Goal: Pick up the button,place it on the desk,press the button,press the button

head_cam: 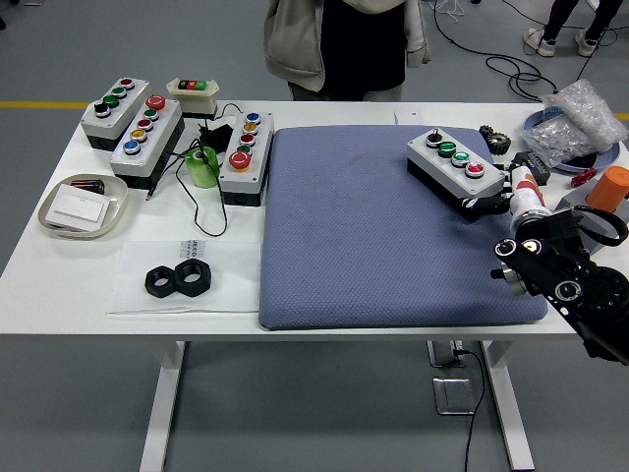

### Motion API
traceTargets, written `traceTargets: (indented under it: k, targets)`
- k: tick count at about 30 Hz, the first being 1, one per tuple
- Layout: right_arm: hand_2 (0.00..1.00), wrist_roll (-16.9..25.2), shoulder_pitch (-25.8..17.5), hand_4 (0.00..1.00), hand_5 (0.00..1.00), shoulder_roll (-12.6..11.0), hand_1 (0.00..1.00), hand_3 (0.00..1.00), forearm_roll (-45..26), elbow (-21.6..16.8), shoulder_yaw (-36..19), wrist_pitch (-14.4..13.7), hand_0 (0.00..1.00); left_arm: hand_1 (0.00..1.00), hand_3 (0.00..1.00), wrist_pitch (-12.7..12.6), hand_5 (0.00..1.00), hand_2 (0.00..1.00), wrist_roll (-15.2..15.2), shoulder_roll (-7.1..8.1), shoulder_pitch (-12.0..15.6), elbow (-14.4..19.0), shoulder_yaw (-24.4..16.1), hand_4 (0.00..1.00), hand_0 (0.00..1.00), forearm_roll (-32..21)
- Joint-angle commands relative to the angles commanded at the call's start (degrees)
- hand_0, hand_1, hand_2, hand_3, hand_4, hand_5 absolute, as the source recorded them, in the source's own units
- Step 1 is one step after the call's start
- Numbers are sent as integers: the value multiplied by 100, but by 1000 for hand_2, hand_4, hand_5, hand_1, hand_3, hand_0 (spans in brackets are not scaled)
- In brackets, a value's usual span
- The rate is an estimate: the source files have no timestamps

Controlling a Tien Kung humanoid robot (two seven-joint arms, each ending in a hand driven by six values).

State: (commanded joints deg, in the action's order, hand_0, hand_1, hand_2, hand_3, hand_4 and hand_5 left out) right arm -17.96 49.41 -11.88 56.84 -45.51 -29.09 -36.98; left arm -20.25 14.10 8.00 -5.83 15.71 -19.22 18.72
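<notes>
A grey button box point(452, 162) with a black knob, two green buttons and a red button is held at the right rear of the blue mat point(344, 236), its long side angled down to the right. My right hand point(488, 205) comes in from the lower right. Its black fingers are curled around the box's near right end. The fingertips are partly hidden under the box. My left arm does not show.
Three more button boxes point(246, 147) point(147, 138) point(113, 106) and a small one point(193, 90) stand at the back left by a green roll point(203, 167). Black nuts point(180, 280) and a tray point(47, 211) lie left. An orange cylinder point(611, 187), bag point(575, 118) and gear point(493, 140) crowd the right. A person stands at the far side.
</notes>
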Motion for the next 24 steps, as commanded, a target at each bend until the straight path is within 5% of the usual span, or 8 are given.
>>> traceTargets:
  k: [11,24]
  targets:
    - [445,747,-243,643,2,-367,380,565,-818,-411,-159,135,488,784,773,-5,998,858,-10,-8,-7,-8,9,547,747,-33]
    - [432,1255,-617,694,2,-843,368,561,-1807,-892,-731,1052,439,784,773,-6,998,858,-23,-15,-7,-12,27,547,747,-71]
